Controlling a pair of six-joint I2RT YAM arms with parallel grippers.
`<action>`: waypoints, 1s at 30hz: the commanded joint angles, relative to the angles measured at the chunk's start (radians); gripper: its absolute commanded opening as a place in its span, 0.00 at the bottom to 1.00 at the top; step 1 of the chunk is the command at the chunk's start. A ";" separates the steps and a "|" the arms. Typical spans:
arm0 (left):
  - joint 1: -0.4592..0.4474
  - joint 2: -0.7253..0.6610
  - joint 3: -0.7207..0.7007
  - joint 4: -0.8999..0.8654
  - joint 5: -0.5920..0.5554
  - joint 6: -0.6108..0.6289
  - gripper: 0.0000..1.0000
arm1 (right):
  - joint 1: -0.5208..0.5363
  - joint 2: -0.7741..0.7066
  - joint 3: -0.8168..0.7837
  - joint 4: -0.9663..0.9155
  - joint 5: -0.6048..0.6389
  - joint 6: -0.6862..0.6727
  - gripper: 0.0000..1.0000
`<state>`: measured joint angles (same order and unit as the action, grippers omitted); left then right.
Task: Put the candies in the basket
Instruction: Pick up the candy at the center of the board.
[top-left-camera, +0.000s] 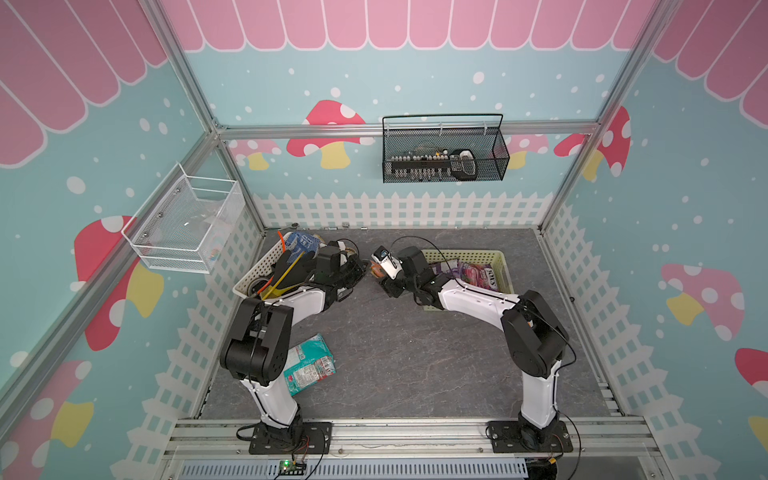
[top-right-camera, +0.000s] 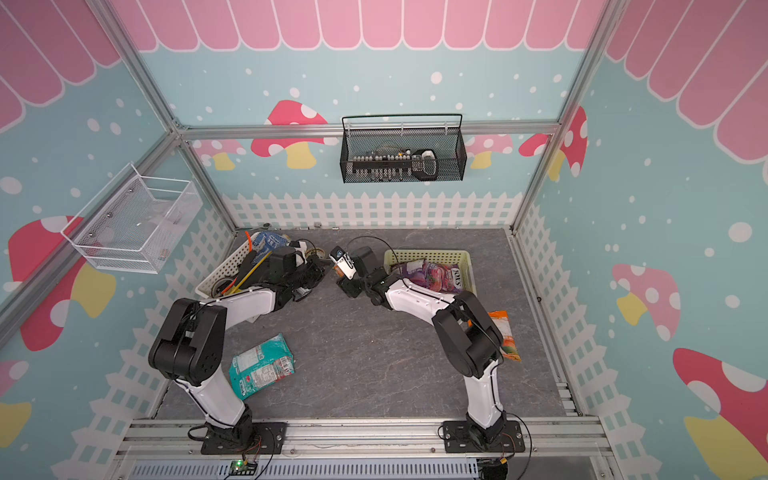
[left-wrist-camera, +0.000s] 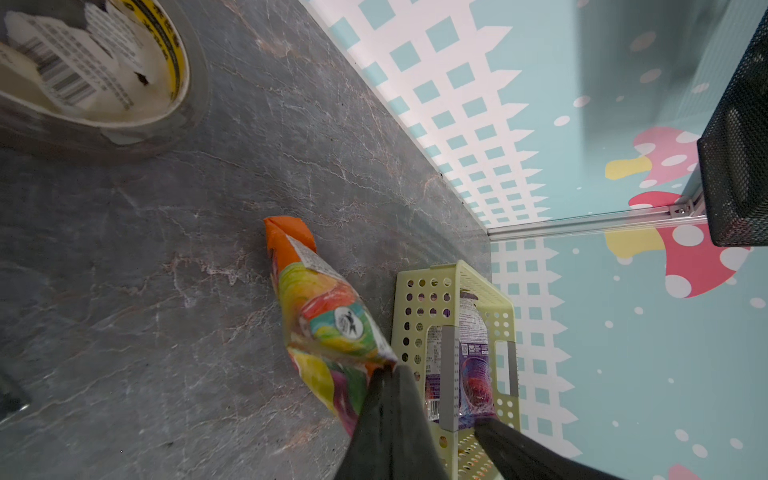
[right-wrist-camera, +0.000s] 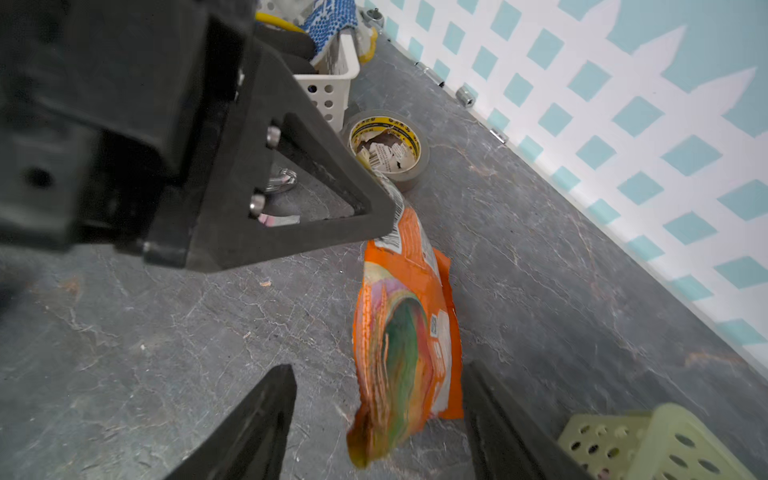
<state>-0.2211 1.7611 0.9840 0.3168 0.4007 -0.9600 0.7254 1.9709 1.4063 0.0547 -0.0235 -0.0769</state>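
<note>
Orange candy bag, flat glossy foil with a multicolour print (right-wrist-camera: 409, 316), is pinched at one end seam by the left gripper (left-wrist-camera: 384, 371), jaws pressed together on it. The bag hangs tilted from that grip; cannot tell if its low end touches down. Right gripper (right-wrist-camera: 380, 368) faces it from the opposite side, jaws apart, with the bag's free end between its fingers (right-wrist-camera: 266, 415). A gap shows on both sides, no contact seen. Both grippers meet over the middle of the grey marbled desk (top-left-camera: 415, 353), toward its back edge; in both top views only a sliver of orange shows between them. Close to the left gripper, nearer the back edge, a greyish tape roll with a yellow-printed core (right-wrist-camera: 388, 149) lies flat on the desk. It sits beside the white perforated plastic basket (top-left-camera: 259, 266), which is full of tools at the back left corner. Near the right gripper, toward the back right corner, stands the shallow rectangular pale yellow-green perforated plastic basket (top-left-camera: 461, 252). Inside it lie a purple candy bag marked FOX'S (top-left-camera: 478, 274) and a second purple candy bag (top-left-camera: 446, 266), overlapping. Outside the basket on the desk: a teal candy bag (top-right-camera: 262, 365) flat near the front left corner, just beside the left arm. A second orange candy bag (top-right-camera: 506, 337) shows in a top view by the right edge, partly hidden behind the right arm's elbow.
</note>
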 joint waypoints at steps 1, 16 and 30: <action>0.000 -0.047 -0.001 -0.030 0.017 0.039 0.00 | 0.015 0.036 0.040 0.007 -0.025 -0.049 0.66; 0.066 -0.155 -0.048 -0.064 0.070 0.010 0.23 | 0.019 -0.064 -0.005 0.057 0.001 0.000 0.00; 0.186 -0.463 -0.045 -0.329 0.070 0.165 0.82 | -0.190 -0.484 -0.194 -0.036 -0.222 0.444 0.00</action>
<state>-0.0391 1.3296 0.9245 0.0906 0.4725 -0.8780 0.6003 1.5513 1.2629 0.0227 -0.1596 0.2070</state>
